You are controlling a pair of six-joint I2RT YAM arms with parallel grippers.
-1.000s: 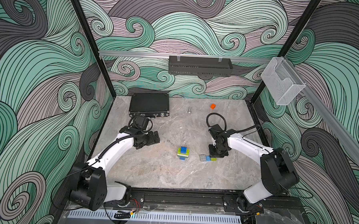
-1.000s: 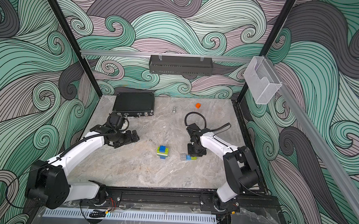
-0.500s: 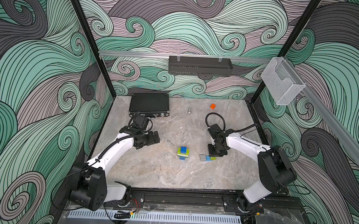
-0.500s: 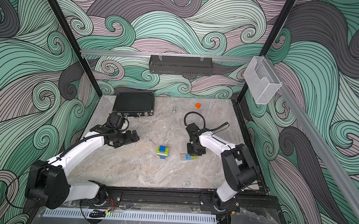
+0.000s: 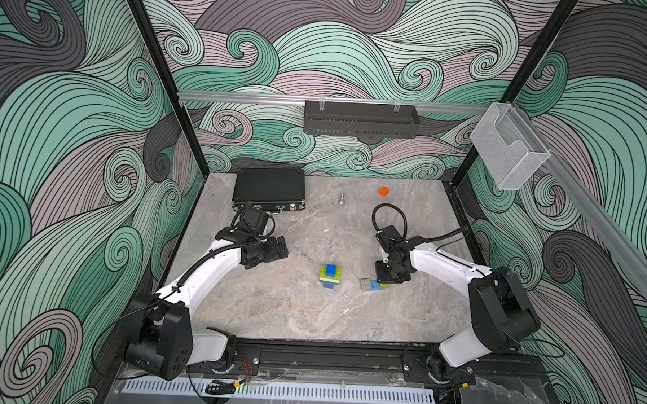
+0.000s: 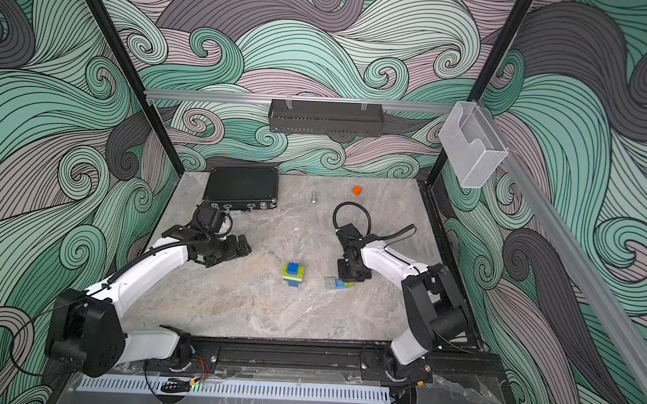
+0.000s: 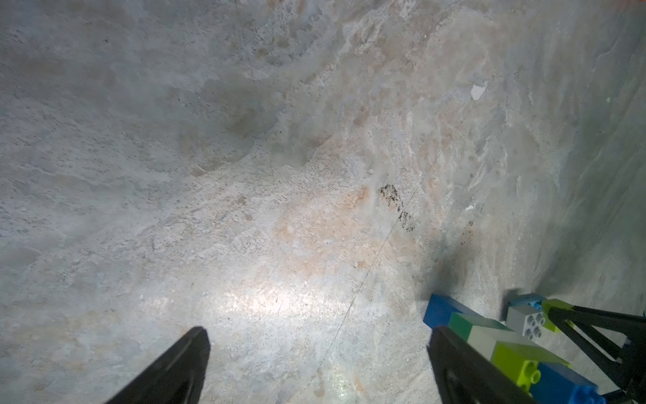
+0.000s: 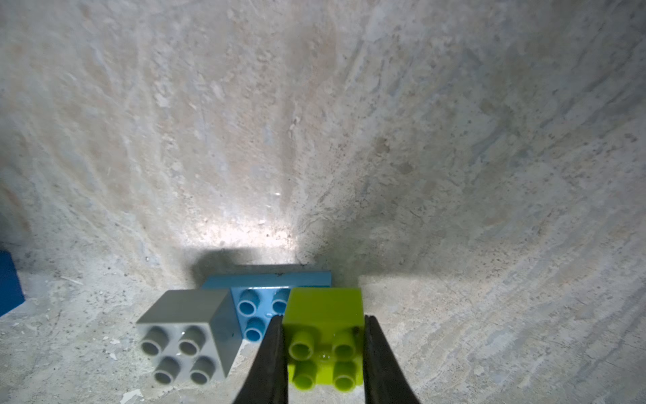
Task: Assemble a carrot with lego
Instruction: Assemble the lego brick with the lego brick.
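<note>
Left gripper (image 7: 316, 331): fingers wide, nothing between them, over the table (image 5: 272, 302) left of the stack.
Right gripper (image 8: 322, 319): fingers pinch the lime brick (image 8: 325, 353) by its sides.
Crosspiece (image 5: 374, 285): grey, blue and lime bricks (lying flat), just right of the stack.
Stack (image 5: 330, 276): upright mid-table, blue brick on top, not touching the crosspiece.

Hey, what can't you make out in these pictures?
Both top views: small silver item, too small to identify.
Both top views: lime brick mostly hidden under the right gripper.
Left wrist view: brick stack cut off by left gripper finger and picture edge.
Right wrist view: dark blue piece cut by edge.
</note>
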